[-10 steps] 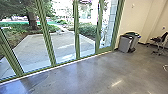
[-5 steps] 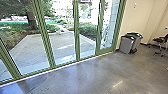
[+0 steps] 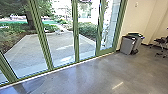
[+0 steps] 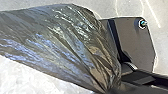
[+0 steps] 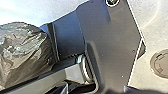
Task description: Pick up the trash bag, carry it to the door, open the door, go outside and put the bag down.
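The bag point(image 4: 57, 45) narrows to a creased neck by the left wrist; I can't tell how the left jaws stand, and weight could tear or slip it. Ahead, a wide swing could drag it against the door point(image 3: 76, 37); rightward drift could clip the bins point(image 3: 126, 45). Right jaws: can't tell.

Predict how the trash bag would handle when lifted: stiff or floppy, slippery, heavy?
The trash bag is probably floppy, since its skin creases and draws together into narrow pleats. Its glossy highlights suggest it could be somewhat slippery. It may sag and swing with its bulging load, but the contents are hidden, so I cannot tell its weight.
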